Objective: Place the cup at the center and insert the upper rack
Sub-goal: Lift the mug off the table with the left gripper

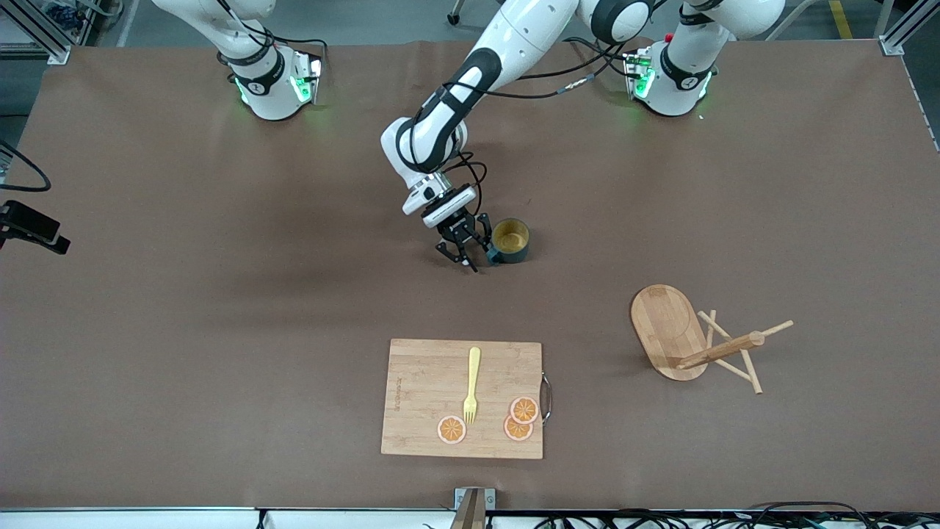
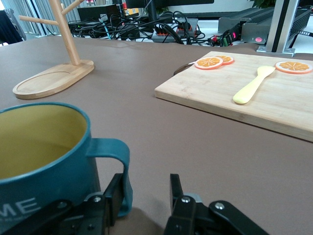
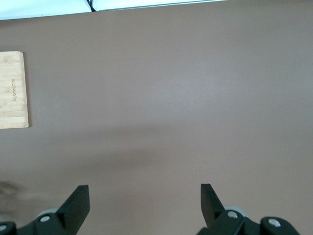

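Flanking the cup [image 2: 44,161] handle, left gripper [image 2: 146,196] fingers [image 2: 177,188] partly cropped.

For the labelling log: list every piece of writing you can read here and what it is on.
"ME": white letters on the cup, the end of a longer word cut off by the picture's edge.
Burned-in mark along one edge of the cutting board: too small to read.
Nothing else carries text.
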{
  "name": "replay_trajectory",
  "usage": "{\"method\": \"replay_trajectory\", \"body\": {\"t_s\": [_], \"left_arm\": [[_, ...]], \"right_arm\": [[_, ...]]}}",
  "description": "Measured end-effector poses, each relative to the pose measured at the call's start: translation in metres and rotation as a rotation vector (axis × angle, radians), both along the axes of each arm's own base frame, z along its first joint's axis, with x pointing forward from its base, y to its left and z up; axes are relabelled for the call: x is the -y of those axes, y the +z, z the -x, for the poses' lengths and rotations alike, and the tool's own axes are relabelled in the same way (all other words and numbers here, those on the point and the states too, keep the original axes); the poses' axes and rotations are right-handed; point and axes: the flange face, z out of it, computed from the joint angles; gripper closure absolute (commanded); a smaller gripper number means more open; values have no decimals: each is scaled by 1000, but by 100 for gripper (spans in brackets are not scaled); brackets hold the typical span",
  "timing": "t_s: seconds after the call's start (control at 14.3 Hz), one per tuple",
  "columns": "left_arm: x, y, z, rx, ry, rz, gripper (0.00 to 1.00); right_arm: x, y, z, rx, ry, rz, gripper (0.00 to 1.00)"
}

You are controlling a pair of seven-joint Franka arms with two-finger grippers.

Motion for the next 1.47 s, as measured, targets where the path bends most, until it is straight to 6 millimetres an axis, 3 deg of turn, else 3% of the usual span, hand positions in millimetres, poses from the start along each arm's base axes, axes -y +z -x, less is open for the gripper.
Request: {"method": "replay_trajectory", "body": {"t_s": [0.35, 0.56, 0.7, 0.84, 1.12, 1.47], "left_arm": [[-5, 1, -4, 6, 25, -14, 100], [-9, 5, -13, -3, 61, 2, 100], [-11, 19, -25, -11, 99, 35, 100], [-10, 48, -39, -50, 136, 75, 100], [-19, 136, -75, -189, 193, 171, 100], [-67, 254, -132, -359, 276, 358, 100]], "right_arm": [[0, 0, 0, 0, 0, 0, 0], [0, 0, 0, 0, 0, 0, 0], [0, 0, 0, 0, 0, 0, 0], [0, 0, 0, 0, 0, 0, 0], [0, 0, 0, 0, 0, 0, 0], [0, 0, 0, -2, 1, 1, 0]]}}
